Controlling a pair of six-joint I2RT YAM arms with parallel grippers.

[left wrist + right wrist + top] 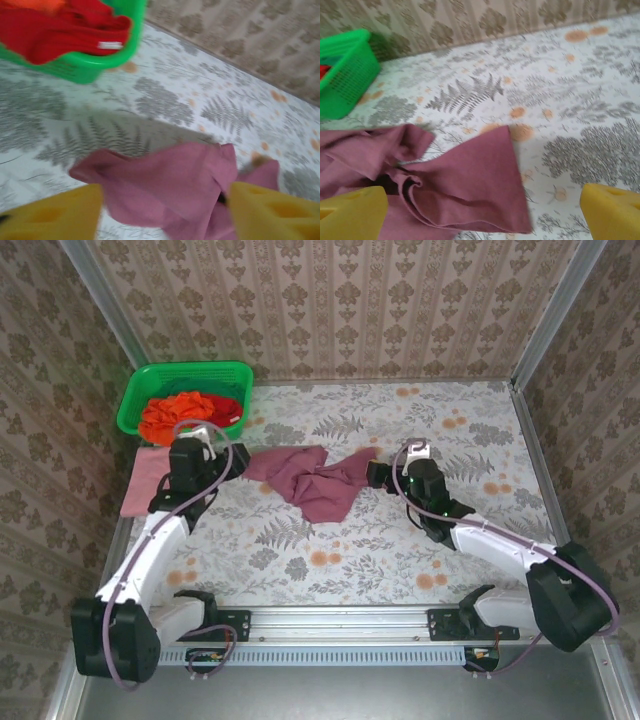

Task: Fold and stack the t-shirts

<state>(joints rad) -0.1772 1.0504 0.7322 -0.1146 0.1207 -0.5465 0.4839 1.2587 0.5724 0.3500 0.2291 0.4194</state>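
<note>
A fern-and-blossom-printed bench (400, 540), walled in damask-patterned paper (350, 300), carries a crumpled dusty maroon cloth t-shirt (310, 480) at its centre, between the two arms. A green plastic mesh basket (140, 390) in the far-left corner holds bunched orange and red shirts (185, 412), with a flat light pink shirt (140, 480) just nearer. The yellow-fingered left tool (164, 200) and right tool (484, 200) both gape wide, gripping nothing.
</note>
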